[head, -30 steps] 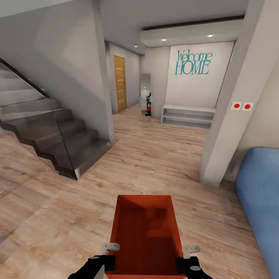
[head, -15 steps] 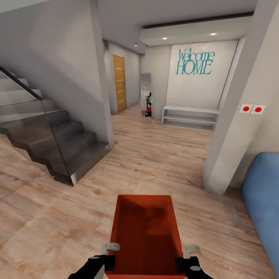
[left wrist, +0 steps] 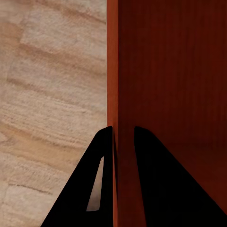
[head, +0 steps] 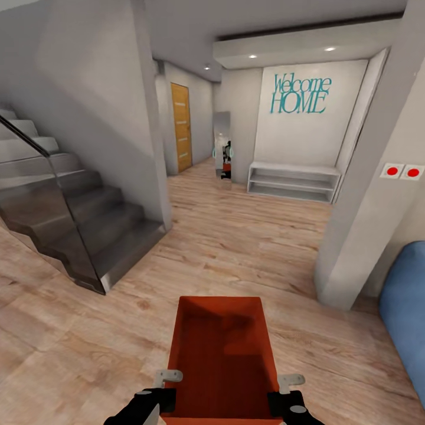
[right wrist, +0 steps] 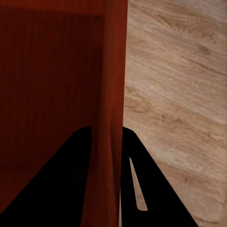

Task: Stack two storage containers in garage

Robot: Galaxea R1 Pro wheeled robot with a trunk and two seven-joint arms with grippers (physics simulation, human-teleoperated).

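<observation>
Fingers (left wrist: 106,156) of both grippers clamped on orange-red, lidless, ribbed storage container (head: 223,348).

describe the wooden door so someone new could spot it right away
Start at the teal Welcome HOME lettering on the far white wall and look left, past the tall narrow mirror. The door stands down the side passage: honey-coloured wood with pale horizontal strips among grey-white walls.

Head view looks down-forward; both close wrist views share the container (head: 221,354).
</observation>
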